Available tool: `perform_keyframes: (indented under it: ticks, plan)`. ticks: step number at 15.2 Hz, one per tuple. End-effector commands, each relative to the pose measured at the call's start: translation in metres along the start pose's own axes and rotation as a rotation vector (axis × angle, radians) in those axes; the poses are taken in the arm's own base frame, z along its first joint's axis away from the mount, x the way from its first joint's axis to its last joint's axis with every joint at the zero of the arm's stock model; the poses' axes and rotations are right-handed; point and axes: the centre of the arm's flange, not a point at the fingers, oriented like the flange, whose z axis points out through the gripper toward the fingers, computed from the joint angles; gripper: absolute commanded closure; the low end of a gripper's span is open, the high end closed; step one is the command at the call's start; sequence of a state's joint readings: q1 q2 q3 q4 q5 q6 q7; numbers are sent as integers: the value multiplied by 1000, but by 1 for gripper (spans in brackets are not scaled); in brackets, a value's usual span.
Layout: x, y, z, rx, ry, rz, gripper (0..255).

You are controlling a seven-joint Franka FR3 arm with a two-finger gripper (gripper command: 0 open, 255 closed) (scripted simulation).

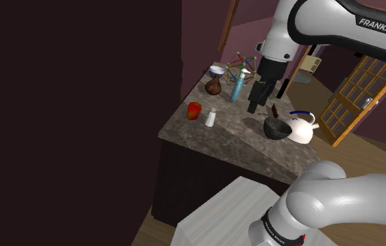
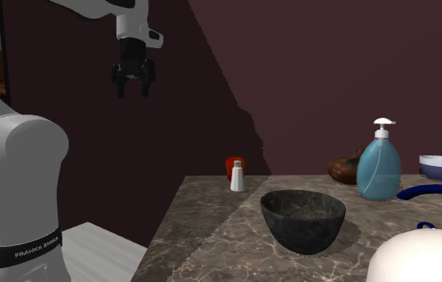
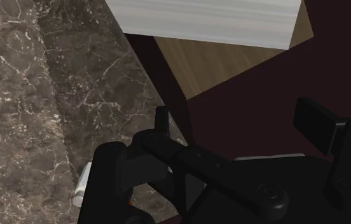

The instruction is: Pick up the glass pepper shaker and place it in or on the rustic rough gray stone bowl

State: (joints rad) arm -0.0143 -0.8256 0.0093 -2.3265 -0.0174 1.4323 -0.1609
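The end effector (image 2: 133,90) hangs high above the level of the dark stone bowl (image 2: 303,220), fingers apart and empty. The pepper shaker (image 2: 237,176) stands upright on the bench (image 2: 211,224), well apart from the bowl, with a red cup (image 2: 228,167) just beyond it. An off-centre descent would likely topple the narrow shaker or nudge the cup.

White arm (image 1: 303,21) arched high, wrist (image 2: 137,28) pointing down, black jaws apart, holding nothing

"FRANKA EMI" runs along the white arm's upper link (image 1: 356,19); the black band (image 2: 21,248) near its base reads "FRANKA EMIKA".
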Motion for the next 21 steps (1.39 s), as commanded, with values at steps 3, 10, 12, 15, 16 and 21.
perform_keyframes:
  ticks: [3,10,12,15,16,21]
  plan:
    - [14,14,14,-5,14,-1,0]
    - [66,64,62,-21,64,-5,0]
    - [82,78,75,-25,79,-6,0]
    - [105,100,94,-32,100,-8,0]
    - [113,107,100,-34,107,-8,0]
    - [153,143,130,-46,143,-11,0]
